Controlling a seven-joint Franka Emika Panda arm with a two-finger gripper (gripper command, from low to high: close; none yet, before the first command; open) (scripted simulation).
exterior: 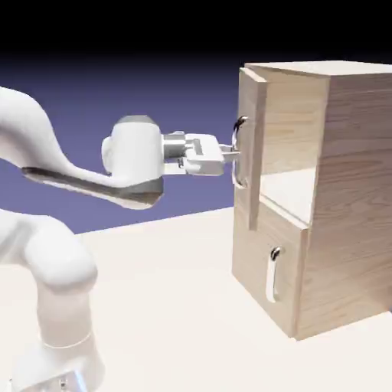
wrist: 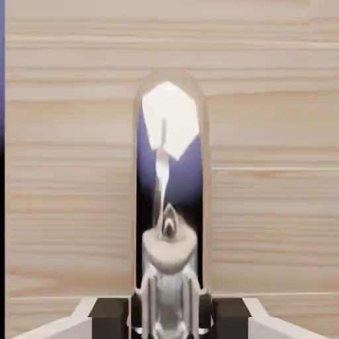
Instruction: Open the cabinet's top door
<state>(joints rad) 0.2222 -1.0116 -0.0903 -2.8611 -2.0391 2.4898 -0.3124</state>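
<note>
The light-wood cabinet (exterior: 352,191) stands at the right of the exterior view. Its top door (exterior: 253,92) stands ajar, seen nearly edge-on, its front edge swung out from the cabinet body. My gripper (exterior: 233,156) reaches level from the left and is shut on the door's long vertical silver handle (exterior: 241,145). In the hand view the shiny handle (wrist: 171,198) rises large between my dark fingertips (wrist: 109,316), with my gripper (wrist: 171,312) closed around its lower part and the door's wood (wrist: 66,165) filling the picture behind it.
Below the top door, the shorter door (exterior: 256,264) is closed, with its small silver handle (exterior: 272,276). The pale inside of the cabinet (exterior: 289,187) shows behind the open door. The cabinet rests on the white table (exterior: 168,306). My arm's base (exterior: 61,321) rises at lower left.
</note>
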